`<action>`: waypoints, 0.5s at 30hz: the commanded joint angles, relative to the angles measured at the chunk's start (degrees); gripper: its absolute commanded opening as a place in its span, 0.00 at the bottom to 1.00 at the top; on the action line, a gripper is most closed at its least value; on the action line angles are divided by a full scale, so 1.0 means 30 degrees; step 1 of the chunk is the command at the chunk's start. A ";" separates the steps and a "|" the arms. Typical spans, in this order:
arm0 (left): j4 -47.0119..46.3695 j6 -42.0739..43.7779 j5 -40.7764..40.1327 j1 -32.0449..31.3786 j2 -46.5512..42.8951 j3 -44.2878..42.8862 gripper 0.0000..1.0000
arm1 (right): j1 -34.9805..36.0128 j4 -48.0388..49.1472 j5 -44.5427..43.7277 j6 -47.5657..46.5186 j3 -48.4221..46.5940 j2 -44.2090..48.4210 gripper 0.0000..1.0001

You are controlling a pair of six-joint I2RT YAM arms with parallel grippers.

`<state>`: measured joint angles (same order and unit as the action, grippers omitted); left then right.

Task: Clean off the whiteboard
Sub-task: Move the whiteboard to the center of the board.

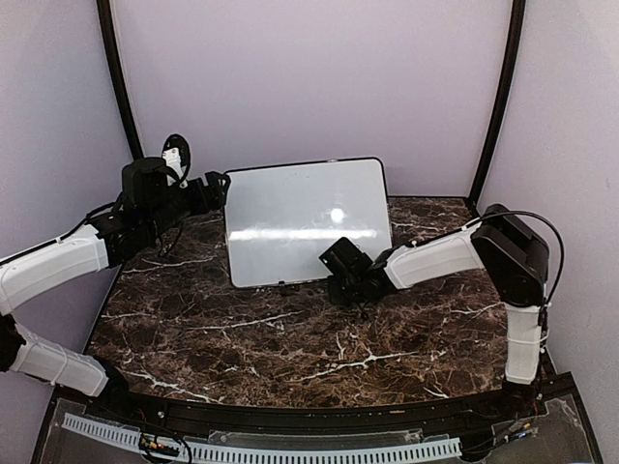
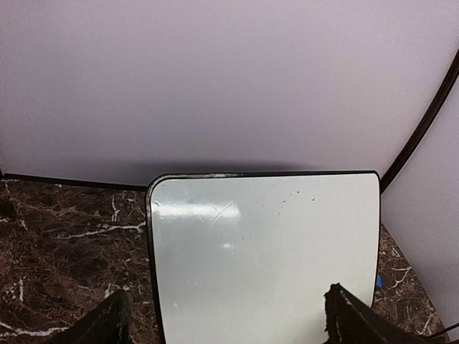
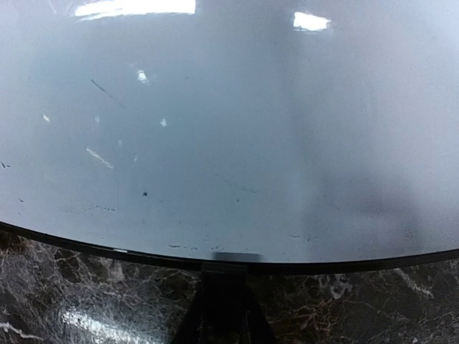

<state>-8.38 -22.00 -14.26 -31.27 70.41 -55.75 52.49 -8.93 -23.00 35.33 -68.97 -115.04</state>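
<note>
Left gripper [image 1: 215, 190]: jaws wide open, nothing held, just beside the left rim of the whiteboard [image 1: 308, 220]. Whiteboard leans at the back edge of the worktop [image 1: 290, 338], centre, top rim against the wall [image 1: 309, 77], only faint specks on it. Right gripper [image 3: 226, 287]: jaws nearly closed, tip at the whiteboard's near rim; whether it pinches anything, cannot tell.

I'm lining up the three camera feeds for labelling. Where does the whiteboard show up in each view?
Top external: whiteboard at the centre of the picture, slightly above the middle.
Left wrist: whiteboard from lower centre to the right, cut off by the bottom edge.
Right wrist: whiteboard fills the upper three quarters; only its near black edge shows.
Shared landmark: the dark marble table, beside or below the board in every view.
</note>
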 commanded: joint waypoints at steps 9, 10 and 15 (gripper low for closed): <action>-0.0604 -0.0324 -0.0047 0.0296 -0.0621 0.0304 0.92 | 0.0026 0.0103 0.0117 0.0892 -0.3556 -0.2771 0.02; -0.0619 -0.0360 -0.0005 0.0325 -0.0620 0.0331 0.92 | 0.0023 0.0079 0.0034 0.0982 -0.3704 -0.2860 0.02; -0.0662 -0.0506 0.0166 0.0445 -0.0579 0.0359 0.92 | 0.0023 -0.0374 -0.0385 0.1338 -0.5087 -0.3675 0.03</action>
<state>-8.67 -22.96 -14.13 -30.50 70.37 -55.59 52.49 -11.11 -24.77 37.23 -80.42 -122.85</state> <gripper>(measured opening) 0.925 0.101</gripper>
